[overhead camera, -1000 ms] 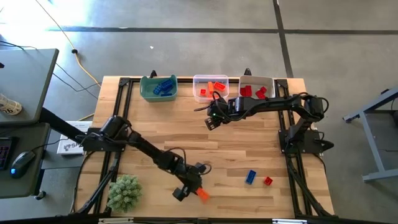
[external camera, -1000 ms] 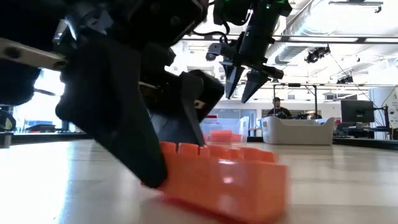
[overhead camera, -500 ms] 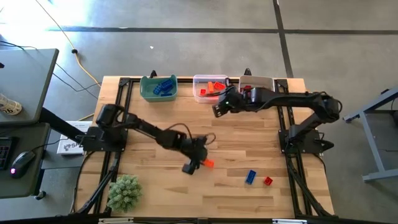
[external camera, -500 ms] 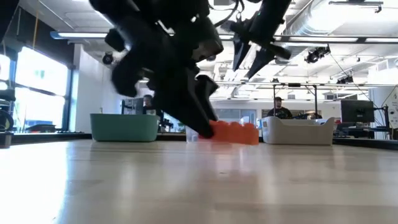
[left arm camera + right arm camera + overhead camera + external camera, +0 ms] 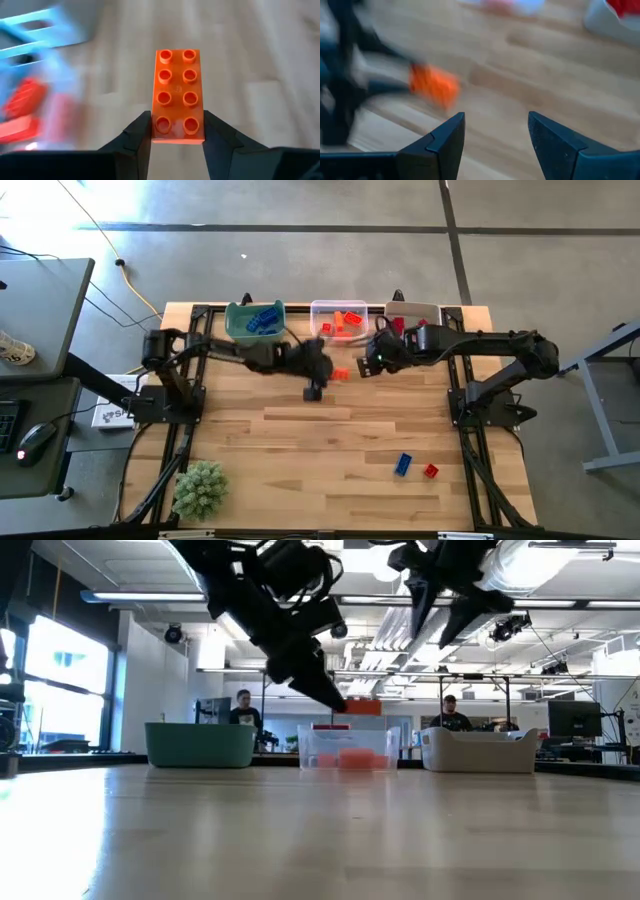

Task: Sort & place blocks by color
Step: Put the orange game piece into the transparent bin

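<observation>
My left gripper (image 5: 330, 372) (image 5: 177, 131) hangs over the far middle of the table, just in front of the clear bin (image 5: 340, 321), shut on an orange eight-stud brick (image 5: 341, 373) (image 5: 362, 706). My right gripper (image 5: 375, 364) (image 5: 495, 131) hovers open close to that brick's right and touches nothing. Orange bricks lie in the clear bin, blue ones in the teal bin (image 5: 255, 321), and red ones in the white bin (image 5: 412, 320). One blue brick (image 5: 403, 464) and one red brick (image 5: 430, 471) rest on the table near its front right. My left gripper pinches the orange brick's near end (image 5: 177, 134) between its two fingers (image 5: 141, 131), which press its long sides at the last pair of studs. The fingers lie along the brick. It sticks out ahead of them, studs up, lifted clear of the table (image 5: 362, 706).
A fuzzy green clump (image 5: 200, 488) sits at the table's near left corner. The three bins line the far edge. Bare wood spans the middle of the table (image 5: 300, 440). People stand in the room beyond the far edge (image 5: 449, 712).
My left gripper has carried the orange brick from the near edge, where it touched the table, up and across toward the far edge to just in front of the clear bin. My right gripper has shifted a little toward the table's right and risen.
</observation>
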Robot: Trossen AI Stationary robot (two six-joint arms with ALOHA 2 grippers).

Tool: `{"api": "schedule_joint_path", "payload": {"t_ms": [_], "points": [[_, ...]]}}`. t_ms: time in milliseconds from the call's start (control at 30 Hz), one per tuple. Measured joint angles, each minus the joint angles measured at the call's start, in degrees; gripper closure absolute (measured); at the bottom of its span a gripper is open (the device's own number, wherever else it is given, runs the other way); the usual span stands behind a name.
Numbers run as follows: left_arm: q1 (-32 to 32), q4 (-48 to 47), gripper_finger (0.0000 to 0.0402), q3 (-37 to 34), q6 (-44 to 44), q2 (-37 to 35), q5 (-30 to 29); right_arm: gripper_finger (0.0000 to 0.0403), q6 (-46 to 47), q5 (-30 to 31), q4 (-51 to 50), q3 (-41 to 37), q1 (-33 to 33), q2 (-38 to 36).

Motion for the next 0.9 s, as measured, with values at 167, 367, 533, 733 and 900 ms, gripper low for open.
{"api": "schedule_joint_path", "payload": {"t_ms": [167,367,533,733,900], "points": [[8.3,1.7,0.0290,0.0,0.0,-1.4,0.3,0.0197,7.9,1.4,-3.9,-0.1,5.2,0.1],[16.3,6.4,0.0290,0.0,-0.4,-1.3,1.4,0.0197,20.5,3.8,-6.4,-0.1,12.5,0.5],[19.7,10.6,0.0284,0.0,-0.5,0.1,5.2,0.0197,31.2,4.3,-7.0,-0.1,18.3,2.1],[20.5,15.8,0.0282,0.0,-0.5,2.5,6.0,0.0197,41.6,2.8,-7.0,-0.1,23.9,5.6],[20.5,19.3,0.0277,0.0,0.0,4.2,5.6,0.0197,49.7,2.3,-6.9,-0.1,27.9,8.4]]}}
